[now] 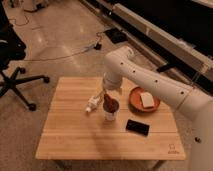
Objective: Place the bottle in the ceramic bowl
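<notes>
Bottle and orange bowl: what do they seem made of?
The bottle looks like matte white plastic: uniform pale body, yellowish neck end. The bowl looks like ceramic, maybe terracotta: orange-brown, smooth round rim, though glaze is hard to judge. The gripper is open just above the bottle's upper end.
</notes>
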Robot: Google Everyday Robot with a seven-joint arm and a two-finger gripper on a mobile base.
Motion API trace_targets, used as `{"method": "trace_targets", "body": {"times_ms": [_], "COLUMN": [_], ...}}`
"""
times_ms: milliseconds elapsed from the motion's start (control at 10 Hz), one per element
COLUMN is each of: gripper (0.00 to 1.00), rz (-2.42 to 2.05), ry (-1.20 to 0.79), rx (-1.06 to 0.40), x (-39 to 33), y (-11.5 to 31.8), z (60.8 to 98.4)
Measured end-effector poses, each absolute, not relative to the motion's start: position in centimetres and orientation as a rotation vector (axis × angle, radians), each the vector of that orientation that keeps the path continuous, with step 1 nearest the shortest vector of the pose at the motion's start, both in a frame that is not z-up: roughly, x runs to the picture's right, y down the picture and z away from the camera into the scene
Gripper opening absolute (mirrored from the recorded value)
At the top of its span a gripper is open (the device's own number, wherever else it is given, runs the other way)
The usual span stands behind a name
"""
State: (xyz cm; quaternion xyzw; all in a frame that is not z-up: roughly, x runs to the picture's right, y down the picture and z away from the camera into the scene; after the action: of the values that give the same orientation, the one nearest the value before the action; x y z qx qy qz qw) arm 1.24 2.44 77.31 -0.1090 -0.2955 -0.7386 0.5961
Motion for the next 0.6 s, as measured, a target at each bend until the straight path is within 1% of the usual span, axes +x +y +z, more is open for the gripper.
{"method": "trace_targets", "body": {"times_ms": [600], "gripper": [0.80], "rz": [-1.745], "ry": [-0.673], "rx": [-0.254], "x": [-0.9], "y": [2.7], "z": [77.8]}}
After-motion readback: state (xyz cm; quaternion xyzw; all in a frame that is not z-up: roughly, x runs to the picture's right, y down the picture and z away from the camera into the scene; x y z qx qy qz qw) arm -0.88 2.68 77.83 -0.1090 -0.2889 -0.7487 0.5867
